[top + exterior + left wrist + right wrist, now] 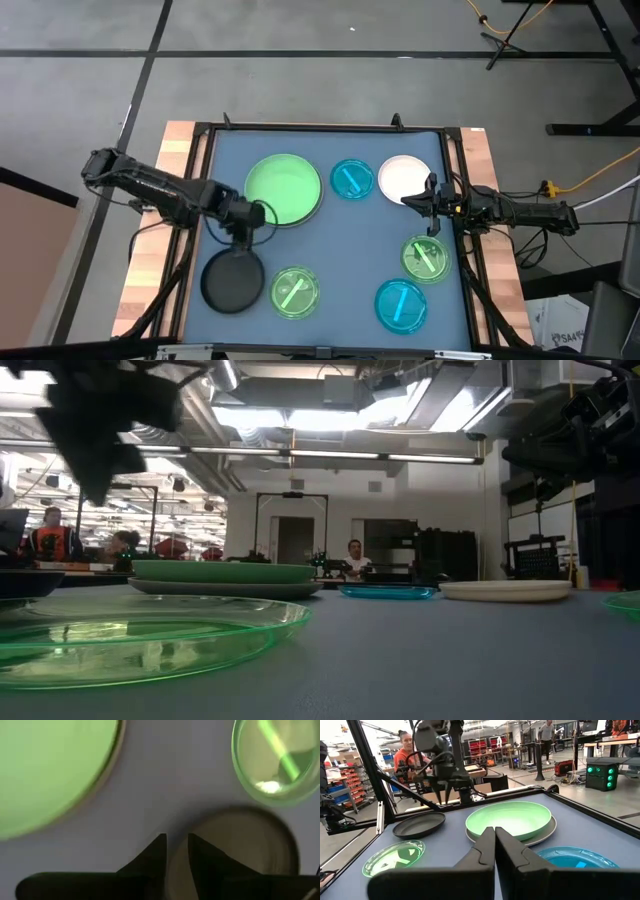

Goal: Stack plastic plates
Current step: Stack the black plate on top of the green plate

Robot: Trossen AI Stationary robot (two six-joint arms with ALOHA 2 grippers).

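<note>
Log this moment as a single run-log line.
left hand: open, above black plate rim | right hand: shut, idle near white plate | light green plate on grey plate

Bright overhead striplights — left wrist view blurred.

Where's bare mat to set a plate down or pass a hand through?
Biggest free patch: mat centre, bordered by the light green plate, both blue plates and the two translucent green plates. Crowded: the left side, where the left gripper hovers over the black plate, and the right edge, around the right gripper beside the white plate.
</note>
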